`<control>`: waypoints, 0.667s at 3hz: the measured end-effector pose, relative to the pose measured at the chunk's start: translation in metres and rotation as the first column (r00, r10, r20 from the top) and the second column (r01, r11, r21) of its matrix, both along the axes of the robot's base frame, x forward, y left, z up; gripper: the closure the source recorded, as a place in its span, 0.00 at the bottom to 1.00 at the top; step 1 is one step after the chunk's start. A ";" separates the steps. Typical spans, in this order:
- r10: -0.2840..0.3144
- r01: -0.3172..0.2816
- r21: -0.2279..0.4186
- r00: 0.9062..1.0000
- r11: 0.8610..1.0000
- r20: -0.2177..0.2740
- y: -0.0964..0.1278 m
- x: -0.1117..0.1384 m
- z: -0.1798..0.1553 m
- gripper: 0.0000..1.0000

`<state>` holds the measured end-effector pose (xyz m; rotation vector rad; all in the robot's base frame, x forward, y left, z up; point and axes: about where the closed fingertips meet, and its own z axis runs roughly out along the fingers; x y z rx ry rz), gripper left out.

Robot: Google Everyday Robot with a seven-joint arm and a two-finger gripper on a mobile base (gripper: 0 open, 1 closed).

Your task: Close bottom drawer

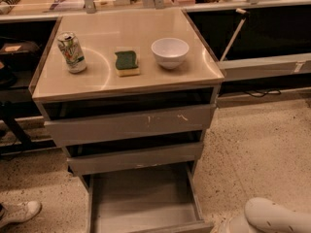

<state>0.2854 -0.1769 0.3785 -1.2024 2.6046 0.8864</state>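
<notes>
The bottom drawer (142, 197) stands pulled far out from the grey cabinet, a shallow empty grey box with thin side walls; its front (175, 227) lies at the lower edge of the view. Above it are the middle drawer front (136, 158) and the wider top drawer front (130, 124) with white scratch marks, both slightly out. A white rounded arm link (276, 218) shows at the bottom right, just right of the drawer's front corner. The gripper itself is out of view, below the frame's edge.
On the cabinet top (97, 84) stand a drink can (71, 52), a green and yellow sponge (127, 63) and a white bowl (170, 52). A white shoe (19, 212) is on the speckled floor at the bottom left. Dark shelving runs behind, with a white stick (232, 35) leaning at the right.
</notes>
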 end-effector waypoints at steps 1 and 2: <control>0.000 0.001 0.022 1.000 1.000 -0.030 0.008 -0.009 -0.013 1.00; 0.000 0.001 0.022 1.000 1.000 -0.030 0.008 -0.009 -0.013 1.00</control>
